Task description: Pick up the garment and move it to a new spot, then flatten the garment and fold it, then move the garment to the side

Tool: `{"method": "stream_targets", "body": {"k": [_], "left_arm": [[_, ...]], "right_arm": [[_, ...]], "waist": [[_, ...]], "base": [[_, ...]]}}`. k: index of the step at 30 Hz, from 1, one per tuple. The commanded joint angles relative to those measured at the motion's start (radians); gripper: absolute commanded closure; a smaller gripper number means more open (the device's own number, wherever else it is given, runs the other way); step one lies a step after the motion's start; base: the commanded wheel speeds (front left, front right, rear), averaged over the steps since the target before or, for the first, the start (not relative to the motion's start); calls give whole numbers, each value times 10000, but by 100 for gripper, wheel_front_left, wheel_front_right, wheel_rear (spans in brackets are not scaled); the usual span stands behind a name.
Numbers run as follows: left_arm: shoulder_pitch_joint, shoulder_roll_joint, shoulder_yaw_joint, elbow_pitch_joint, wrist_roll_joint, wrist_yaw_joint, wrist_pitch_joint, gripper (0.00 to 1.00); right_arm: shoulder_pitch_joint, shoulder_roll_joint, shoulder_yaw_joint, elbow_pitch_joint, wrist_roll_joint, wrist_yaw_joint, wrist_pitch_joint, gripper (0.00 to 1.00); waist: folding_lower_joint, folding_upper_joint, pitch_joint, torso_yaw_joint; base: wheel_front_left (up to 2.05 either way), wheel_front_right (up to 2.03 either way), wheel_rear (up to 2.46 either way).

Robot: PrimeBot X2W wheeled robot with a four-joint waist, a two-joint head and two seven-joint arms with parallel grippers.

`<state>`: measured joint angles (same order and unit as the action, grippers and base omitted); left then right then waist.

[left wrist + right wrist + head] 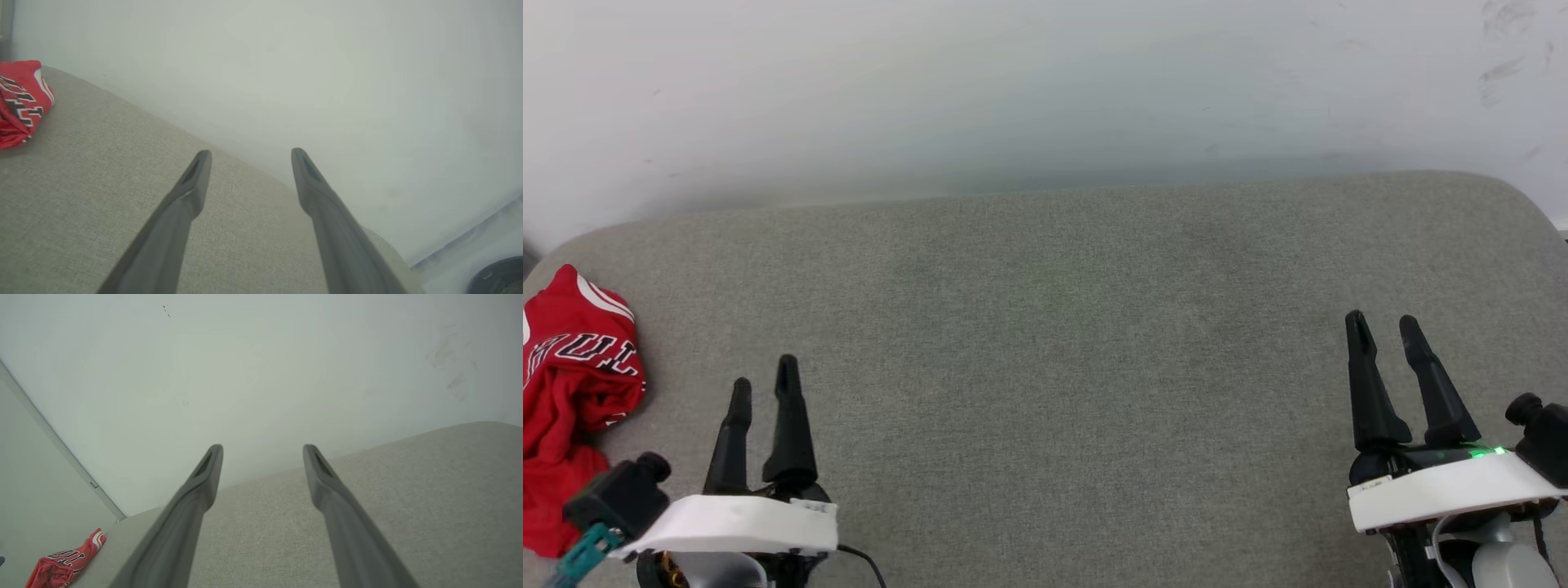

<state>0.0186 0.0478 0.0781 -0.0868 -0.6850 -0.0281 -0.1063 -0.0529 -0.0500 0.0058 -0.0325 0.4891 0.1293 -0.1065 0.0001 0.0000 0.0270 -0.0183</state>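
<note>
The garment (574, 392) is a crumpled red heap with white trim and black white-outlined letters, lying at the far left edge of the grey cushioned surface (1062, 343). It also shows at the left edge of the left wrist view as the garment (20, 102), and small at the lower left of the right wrist view as the garment (65, 563). My left gripper (764, 382) stands open just right of the heap, apart from it, with nothing between its fingers. My right gripper (1382, 322) stands open and empty far to the right.
A white wall (1045, 90) rises right behind the grey surface. The surface has rounded far corners and drops off at the left behind the heap. A dark round object (498, 277) sits on the floor beyond the surface's edge.
</note>
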Motion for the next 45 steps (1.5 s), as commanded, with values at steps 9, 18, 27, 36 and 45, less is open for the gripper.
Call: {"method": "stream_targets", "body": {"k": [9, 18, 27, 36, 45], "left_arm": [[139, 438, -1281, -399, 1974, 1008, -304, 0], [-10, 1444, -3081, -560, 3158, 2689, -535, 0], [-195, 2245, -4490, -371, 3873, 4284, -762, 0], [-61, 2161, -4581, -627, 3516, 4551, -959, 0], [635, 1214, -3081, -543, 3766, 2775, -1150, 0]], "right_arm": [[-119, -11, 154, -267, -1690, 19, -297, 0], [-33, -9, 256, -319, -2897, 19, -543, 0], [68, -7, 148, -138, -4341, 13, -750, 0], [89, -6, 135, -202, -4702, 12, -964, 0], [194, -5, 253, -8, -4449, 12, -1160, 0]], "waist": [[0, 0, 39, -63], [0, 0, 42, -117], [0, 0, 60, -127], [0, 0, 104, -197], [0, 0, 84, -312]], "base": [[0, 0, 0], [0, 0, 0], [0, 0, 0], [0, 0, 0], [0, 0, 0]]}}
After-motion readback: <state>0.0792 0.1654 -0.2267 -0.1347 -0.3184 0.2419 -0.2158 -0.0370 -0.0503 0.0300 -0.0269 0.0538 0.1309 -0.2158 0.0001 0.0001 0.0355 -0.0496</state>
